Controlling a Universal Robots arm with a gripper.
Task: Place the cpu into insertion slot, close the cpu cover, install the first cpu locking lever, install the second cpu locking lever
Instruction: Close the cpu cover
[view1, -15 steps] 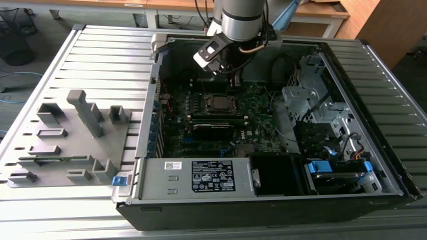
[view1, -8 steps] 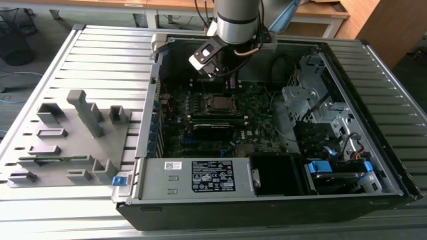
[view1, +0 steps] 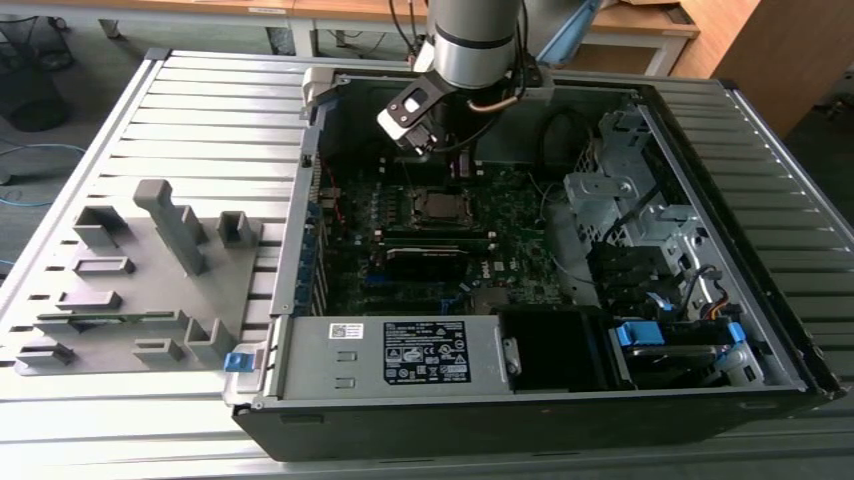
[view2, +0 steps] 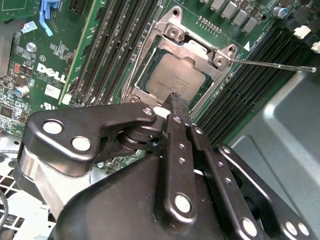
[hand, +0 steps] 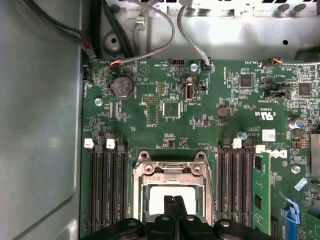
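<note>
The cpu (view2: 172, 80) lies flat in the insertion slot (view1: 439, 206) on the green motherboard; it also shows as a pale square cpu (hand: 161, 194) in the first wrist view. The silver cpu cover (view2: 197, 52) lies down over it, its window framing the chip. A thin locking lever (view2: 272, 64) sticks out sideways from the socket, unlatched. My gripper (view2: 175, 99) is shut with nothing between its fingers, its tips right over the chip's edge. In the first wrist view the gripper (hand: 174, 201) hangs over the cover (hand: 170, 169). The exterior view has the gripper (view1: 454, 160) just behind the socket.
Black memory slots (hand: 105, 190) flank the socket, and a green memory stick (hand: 259, 195) stands in one. Cables (hand: 150, 40) run along the board's edge by the case wall (hand: 40, 125). A power supply (view1: 394, 352) and drive cage (view1: 627, 190) border the board. A grey fixture (view1: 134, 270) sits at the exterior view's left.
</note>
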